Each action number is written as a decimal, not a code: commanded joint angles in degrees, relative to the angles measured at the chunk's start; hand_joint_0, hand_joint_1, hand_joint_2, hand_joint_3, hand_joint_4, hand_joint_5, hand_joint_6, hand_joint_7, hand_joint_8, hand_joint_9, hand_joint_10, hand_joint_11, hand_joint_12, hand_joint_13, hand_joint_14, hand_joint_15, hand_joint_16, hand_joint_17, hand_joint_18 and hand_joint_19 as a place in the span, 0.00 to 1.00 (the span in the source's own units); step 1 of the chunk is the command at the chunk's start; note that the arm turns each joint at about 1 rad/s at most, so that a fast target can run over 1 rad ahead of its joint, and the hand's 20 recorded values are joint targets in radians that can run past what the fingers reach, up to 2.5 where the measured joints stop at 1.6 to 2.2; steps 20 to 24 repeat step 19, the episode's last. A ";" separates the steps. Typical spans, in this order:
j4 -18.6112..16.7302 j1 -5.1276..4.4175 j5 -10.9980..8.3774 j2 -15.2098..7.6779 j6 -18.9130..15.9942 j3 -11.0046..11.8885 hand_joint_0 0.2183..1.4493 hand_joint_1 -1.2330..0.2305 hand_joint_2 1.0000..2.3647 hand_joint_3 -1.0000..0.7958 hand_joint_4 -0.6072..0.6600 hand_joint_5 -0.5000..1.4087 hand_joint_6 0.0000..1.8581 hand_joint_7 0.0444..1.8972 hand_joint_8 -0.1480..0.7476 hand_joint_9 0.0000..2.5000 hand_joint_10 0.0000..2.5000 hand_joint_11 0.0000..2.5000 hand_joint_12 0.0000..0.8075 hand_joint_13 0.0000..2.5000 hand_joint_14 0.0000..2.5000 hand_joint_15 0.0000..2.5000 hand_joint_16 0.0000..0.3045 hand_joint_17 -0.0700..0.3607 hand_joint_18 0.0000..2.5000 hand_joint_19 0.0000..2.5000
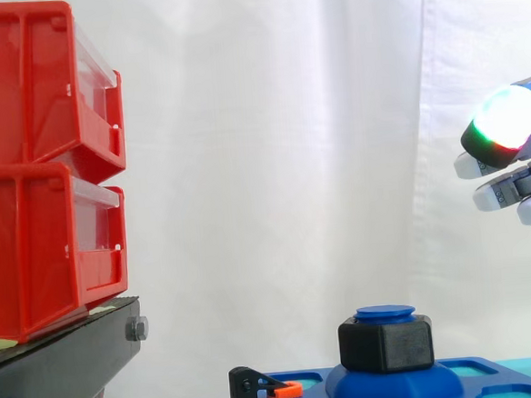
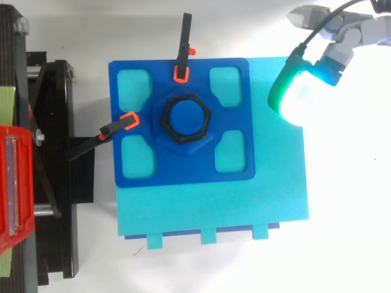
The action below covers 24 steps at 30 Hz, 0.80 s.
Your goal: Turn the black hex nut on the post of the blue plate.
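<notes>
A black hex nut (image 2: 185, 120) sits threaded on the blue round post (image 2: 186, 116) at the middle of the blue plate (image 2: 238, 165). In the side view the nut (image 1: 386, 343) stands on the plate's raised blue base, with the post's cap just above it. My hand (image 1: 516, 159) hovers high up at the right edge, well above and to the right of the nut, fingers fairly straight and holding nothing; one pad (image 1: 506, 118) glows white and green. From above, the hand (image 2: 342, 43) is beyond the plate's far right corner.
Two black clamps with orange tips (image 2: 181, 64) (image 2: 116, 127) pin the plate on its top and left sides. The plate lies on a cyan base (image 2: 275, 201). Stacked red bins (image 1: 36, 169) stand on a black stand (image 1: 67, 359) at the left.
</notes>
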<state>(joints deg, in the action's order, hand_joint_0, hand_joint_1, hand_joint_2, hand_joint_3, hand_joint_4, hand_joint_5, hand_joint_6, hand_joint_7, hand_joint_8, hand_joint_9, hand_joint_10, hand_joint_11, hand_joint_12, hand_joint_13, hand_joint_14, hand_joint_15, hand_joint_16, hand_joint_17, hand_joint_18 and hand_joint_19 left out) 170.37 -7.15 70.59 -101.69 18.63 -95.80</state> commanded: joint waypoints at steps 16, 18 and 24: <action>-0.04 0.03 -0.01 0.00 0.00 0.00 0.21 0.45 0.00 0.28 0.44 0.10 0.27 0.45 0.22 0.00 0.00 0.00 0.32 0.00 0.00 0.00 0.12 0.36 0.00 0.04; -0.04 -0.06 -0.01 0.00 0.00 0.00 0.21 0.45 0.00 0.28 0.44 0.10 0.27 0.45 0.22 0.00 0.00 0.00 0.32 0.00 0.00 0.00 0.12 0.36 0.00 0.04; -0.04 0.03 -0.01 0.00 0.00 0.00 0.21 0.45 0.00 0.28 0.44 0.10 0.27 0.45 0.22 0.00 0.00 0.00 0.32 0.00 0.00 0.00 0.12 0.36 0.00 0.04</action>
